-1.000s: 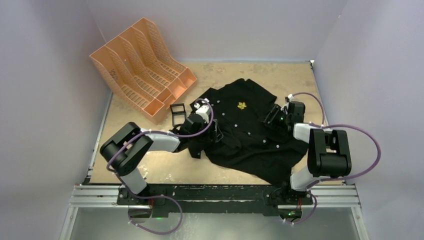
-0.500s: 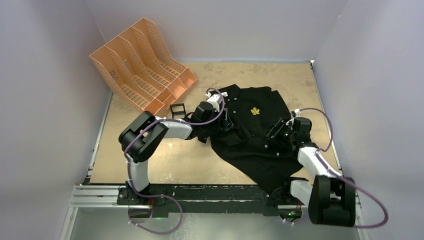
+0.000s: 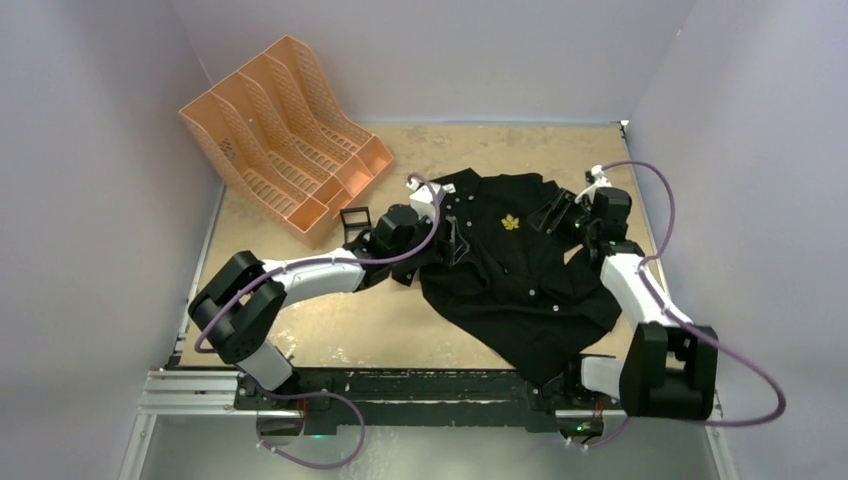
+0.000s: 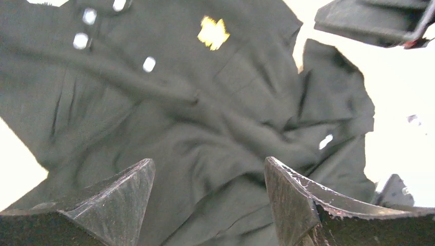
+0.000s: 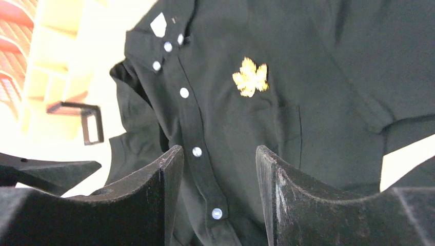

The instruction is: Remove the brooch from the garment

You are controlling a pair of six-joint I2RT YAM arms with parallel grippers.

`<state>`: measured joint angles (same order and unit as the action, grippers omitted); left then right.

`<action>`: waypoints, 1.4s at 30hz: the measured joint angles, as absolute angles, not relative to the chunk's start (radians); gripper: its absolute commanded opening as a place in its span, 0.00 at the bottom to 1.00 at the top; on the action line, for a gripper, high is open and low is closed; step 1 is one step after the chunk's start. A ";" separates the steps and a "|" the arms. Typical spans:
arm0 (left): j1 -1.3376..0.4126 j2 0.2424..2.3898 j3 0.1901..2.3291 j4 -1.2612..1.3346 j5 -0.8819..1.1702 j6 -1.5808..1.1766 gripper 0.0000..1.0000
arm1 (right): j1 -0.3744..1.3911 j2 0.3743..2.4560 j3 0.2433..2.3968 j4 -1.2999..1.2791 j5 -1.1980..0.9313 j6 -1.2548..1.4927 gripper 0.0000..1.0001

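The garment (image 3: pixel 520 285), a black button-up shirt, lies rumpled on the tan table, collar toward the back. The brooch (image 3: pixel 511 222), a small gold leaf, is pinned on its chest. My left gripper (image 3: pixel 453 240) is open at the shirt's left, by the placket, with only black cloth under its jaws. In the left wrist view the brooch (image 4: pixel 213 33) sits far ahead of my left gripper (image 4: pixel 209 169). My right gripper (image 3: pixel 557 213) is open over the right shoulder. Its view shows the brooch (image 5: pixel 250 77) just beyond my right gripper (image 5: pixel 219 154) and the button row (image 5: pixel 184 93) to the left of it.
An orange file rack (image 3: pixel 285 135) stands at the back left. A small black open frame (image 3: pixel 354 222) lies between the rack and the shirt, close to my left wrist. Purple-grey walls close in the table on the left, back and right.
The shirt slid right with the brooch, then stayed put. My right gripper moved toward the shirt's lower right, then swung back up to the right shoulder. My left elbow drew back; its jaws widened slightly.
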<state>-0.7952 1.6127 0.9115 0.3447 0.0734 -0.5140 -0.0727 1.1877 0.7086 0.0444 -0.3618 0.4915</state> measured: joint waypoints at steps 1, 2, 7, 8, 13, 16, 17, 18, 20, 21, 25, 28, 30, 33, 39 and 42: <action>-0.794 1.610 0.880 0.347 0.069 -0.516 0.77 | -0.066 1.220 0.709 0.051 -0.366 0.486 0.57; -0.794 1.608 0.847 0.346 0.060 -0.516 0.78 | -0.060 1.249 0.709 0.053 -0.374 0.482 0.57; -0.792 1.604 0.753 0.292 -0.014 -0.507 0.78 | -0.046 1.348 0.709 0.091 -0.395 0.470 0.57; -0.792 1.605 0.753 0.282 -0.032 -0.503 0.77 | -0.046 1.364 0.708 0.107 -0.396 0.469 0.57; -0.787 1.607 0.706 0.328 -0.051 -0.516 0.74 | -0.046 1.478 0.704 0.173 -0.413 0.471 0.57; -0.786 1.564 0.556 0.404 -0.049 -0.559 0.72 | -0.046 1.536 0.688 0.187 -0.413 0.479 0.57; -0.786 1.525 0.523 0.410 -0.047 -0.572 0.71 | -0.046 1.551 0.683 0.188 -0.413 0.484 0.57; -0.786 1.491 0.492 0.407 -0.046 -0.588 0.70 | -0.046 1.560 0.682 0.189 -0.412 0.488 0.57; -0.786 1.418 0.422 0.403 -0.045 -0.618 0.70 | -0.046 1.571 0.682 0.194 -0.411 0.495 0.57; -0.786 1.373 0.389 0.396 -0.045 -0.640 0.69 | -0.046 1.572 0.682 0.197 -0.410 0.498 0.57; -0.786 1.125 0.247 0.286 -0.060 -0.746 0.68 | -0.046 1.573 0.682 0.204 -0.400 0.508 0.57; -0.786 0.881 0.182 0.109 -0.090 -0.831 0.68 | -0.046 1.581 0.687 0.205 -0.383 0.512 0.57; -0.786 0.704 0.169 -0.030 -0.117 -0.881 0.68 | -0.046 1.586 0.693 0.205 -0.374 0.512 0.57; -0.786 0.529 0.183 -0.153 -0.150 -0.911 0.69 | -0.046 1.586 0.706 0.205 -0.349 0.510 0.57; -0.786 0.857 0.452 -0.130 -0.114 -0.829 0.70 | -0.042 1.587 0.740 0.206 -0.340 0.503 0.58; -0.786 1.164 0.664 0.030 -0.039 -0.750 0.70 | -0.038 1.597 0.759 0.212 -0.340 0.499 0.58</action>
<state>-0.7860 1.1637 0.6643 0.0296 -0.0387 -0.7502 -0.0376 1.5970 0.7593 0.2123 -0.3397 0.4992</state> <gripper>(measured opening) 0.700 0.576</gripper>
